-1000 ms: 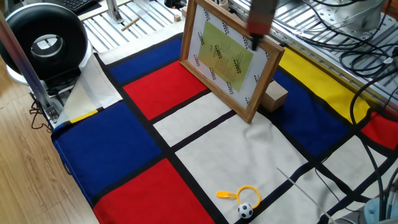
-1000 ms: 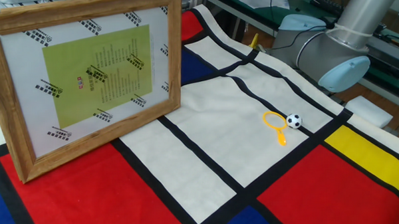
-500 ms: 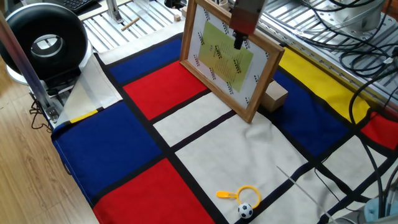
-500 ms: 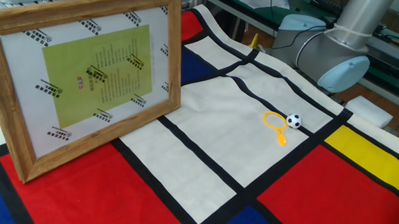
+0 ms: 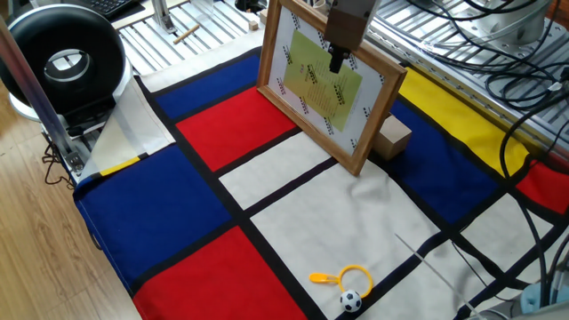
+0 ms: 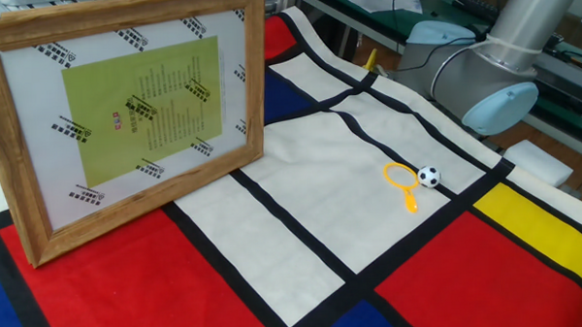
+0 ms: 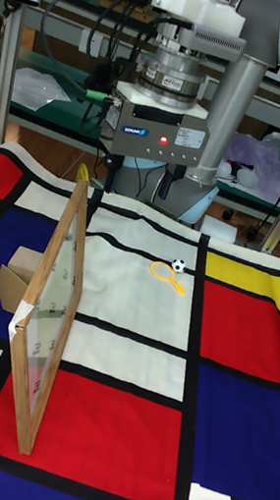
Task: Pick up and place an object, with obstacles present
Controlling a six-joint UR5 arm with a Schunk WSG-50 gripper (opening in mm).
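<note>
The object, a small light-tan wooden cube (image 5: 392,139), sits on the cloth just behind the obstacle, an upright wooden-framed picture (image 5: 327,82) with a yellow-green text sheet. From the side, the cube (image 7: 14,285) lies left of the picture frame (image 7: 50,316), which shows edge-on. My gripper (image 5: 337,64) hangs in the air over the picture's upper edge, well above the cloth and apart from the cube. Its fingers (image 7: 169,182) point down, open, with nothing between them. The other fixed view shows the picture (image 6: 124,111) from the front but hides the cube and the gripper.
A yellow ring (image 5: 354,276) and a tiny football (image 5: 350,301) lie together on a white patch near the robot base (image 6: 482,84). A black round device (image 5: 62,62) stands off the cloth's corner. Cables (image 5: 516,80) run along the metal rail behind the picture.
My gripper has moved left along the picture's top edge, away from the spot above the cube. The cube, the picture, the ring and the football have stayed still.
</note>
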